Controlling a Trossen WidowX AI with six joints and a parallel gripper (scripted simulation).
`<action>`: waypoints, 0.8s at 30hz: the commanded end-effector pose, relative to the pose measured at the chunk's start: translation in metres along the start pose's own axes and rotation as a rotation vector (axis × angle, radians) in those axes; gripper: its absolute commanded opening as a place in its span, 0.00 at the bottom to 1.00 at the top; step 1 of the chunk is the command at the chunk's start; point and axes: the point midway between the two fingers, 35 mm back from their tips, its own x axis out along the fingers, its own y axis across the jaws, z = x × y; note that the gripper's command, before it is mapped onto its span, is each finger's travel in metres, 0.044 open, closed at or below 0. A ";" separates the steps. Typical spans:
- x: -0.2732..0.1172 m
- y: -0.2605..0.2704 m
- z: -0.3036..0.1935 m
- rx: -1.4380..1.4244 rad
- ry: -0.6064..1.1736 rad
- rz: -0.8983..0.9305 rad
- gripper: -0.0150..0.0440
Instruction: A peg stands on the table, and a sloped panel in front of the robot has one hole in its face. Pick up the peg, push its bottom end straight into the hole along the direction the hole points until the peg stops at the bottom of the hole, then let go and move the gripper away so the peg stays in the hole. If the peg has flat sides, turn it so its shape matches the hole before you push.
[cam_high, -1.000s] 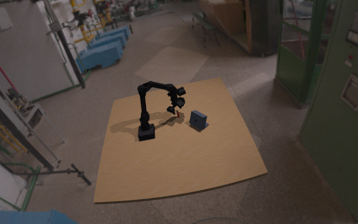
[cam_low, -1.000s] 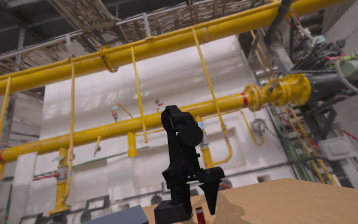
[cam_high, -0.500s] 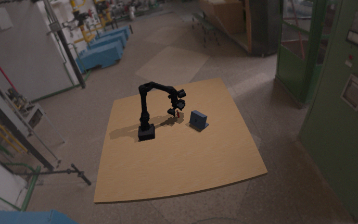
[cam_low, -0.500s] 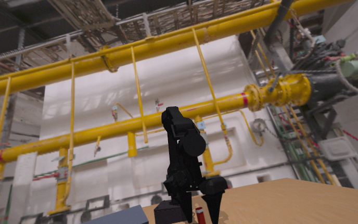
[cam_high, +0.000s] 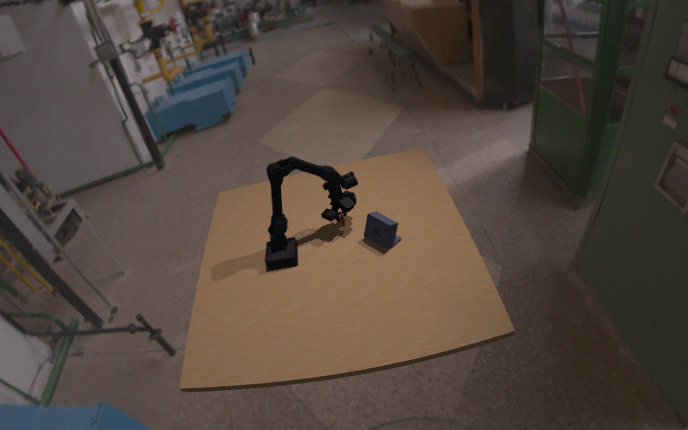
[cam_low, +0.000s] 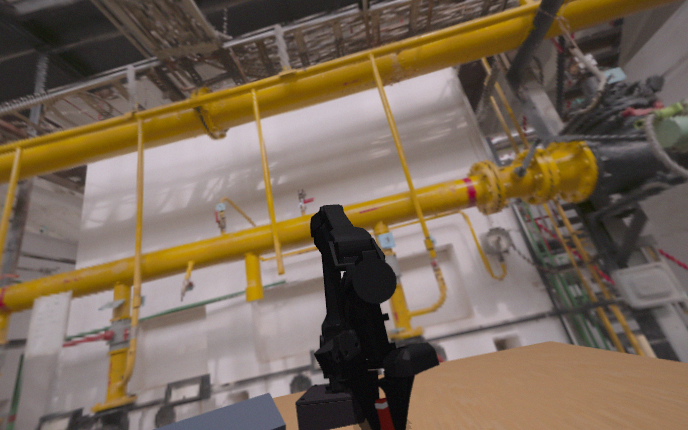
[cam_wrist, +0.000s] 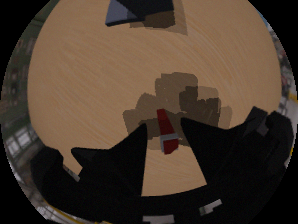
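The red peg (cam_high: 342, 220) (cam_low: 385, 418) (cam_wrist: 170, 145) has a light grey band near its top and stands on the table. My gripper (cam_high: 339, 218) (cam_wrist: 164, 123) is low over the table, its fingers on either side of the peg. It is part open, and the wrist view shows a gap between the peg and each finger. The blue-grey sloped panel (cam_high: 383, 225) (cam_low: 228, 415) (cam_wrist: 121, 14) stands beyond the peg from the arm's base. Its hole (cam_high: 376, 231) shows as a small dark spot in the top view; the hole's shape is too small to tell.
The wooden table (cam_high: 345, 314) (cam_wrist: 80, 75) carries the arm's black base (cam_high: 281, 255) (cam_low: 324, 409) and the panel. A small foot (cam_high: 396, 241) sticks out behind the panel at table level. The arm's shadow lies around the peg.
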 end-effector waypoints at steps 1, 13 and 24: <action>0.000 0.000 0.000 0.000 0.000 0.001 0.42; -0.001 0.000 0.000 0.000 0.000 0.001 0.25; -0.041 0.003 0.002 0.002 0.002 0.002 0.25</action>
